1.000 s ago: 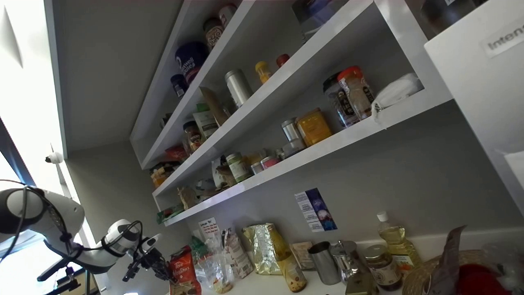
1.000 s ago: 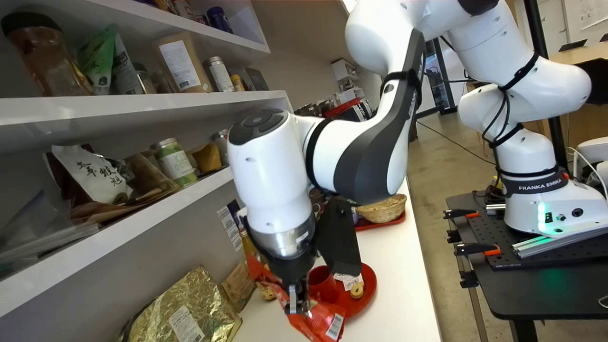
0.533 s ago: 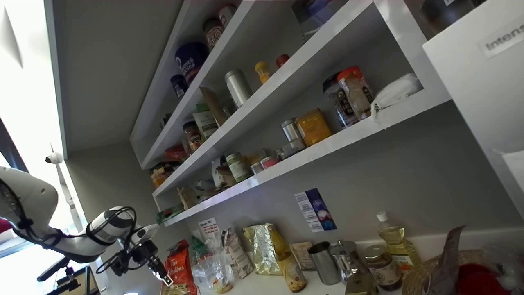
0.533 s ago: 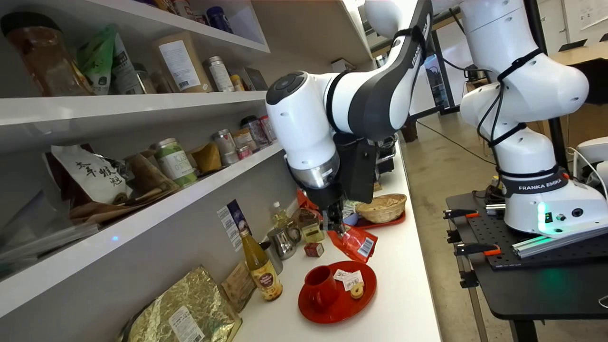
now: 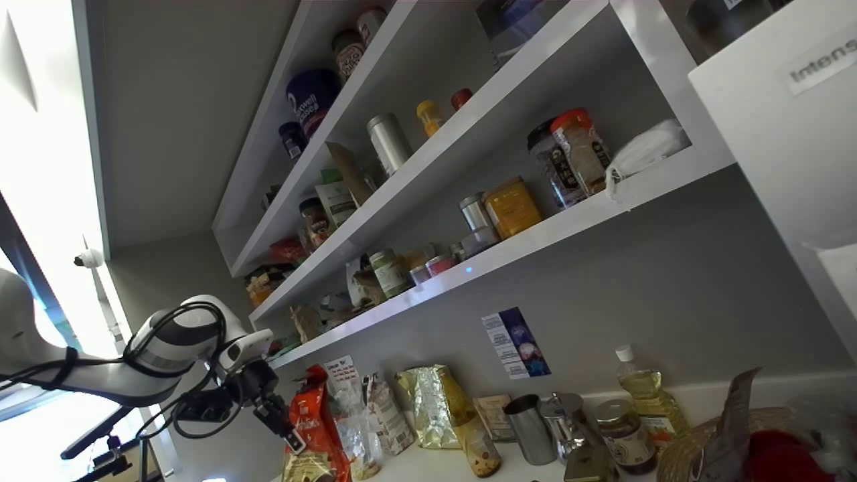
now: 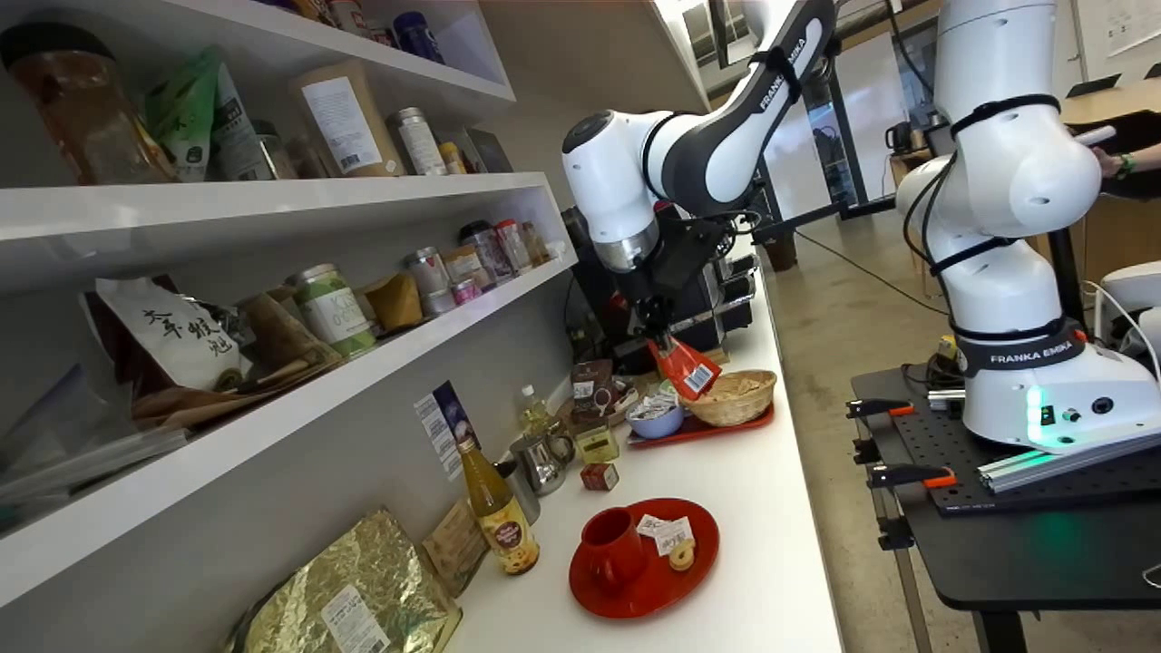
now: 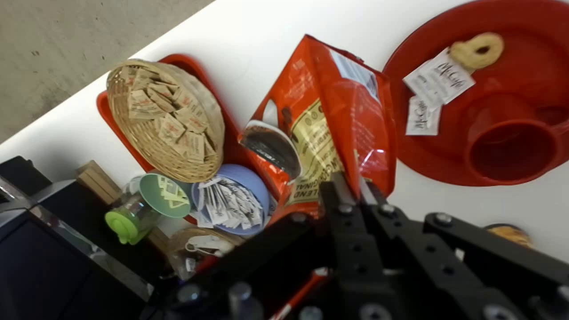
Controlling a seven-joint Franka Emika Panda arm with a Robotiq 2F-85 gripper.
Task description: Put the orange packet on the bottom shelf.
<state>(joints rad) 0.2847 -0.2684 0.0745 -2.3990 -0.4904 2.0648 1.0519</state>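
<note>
One orange packet (image 7: 318, 120) pinched in the gripper (image 7: 353, 191), lower than the bottom shelf (image 5: 535, 239) in both exterior views.
From the wrist, the jaws show pressed onto a fold of the packet. In an exterior view, the packet hides part of the wicker basket (image 6: 746, 404), while the wrist view shows a strip of red tray (image 7: 234, 149) between the two. A white bag (image 6: 172, 331) with black characters, on the bottom shelf, shows plainly in an exterior view. The basket holds small tan sachets (image 7: 171, 128); beside it, a blue bowl (image 7: 251, 178) is full of white sachets (image 7: 226, 206). A green cup (image 7: 150, 190), made out only in the wrist view, has pale yellow sachets (image 7: 172, 193) in it. On a red plate (image 7: 435, 155) are a red mug (image 7: 511, 138), white packets (image 7: 440, 80) and a ring-shaped biscuit (image 7: 471, 51).
</note>
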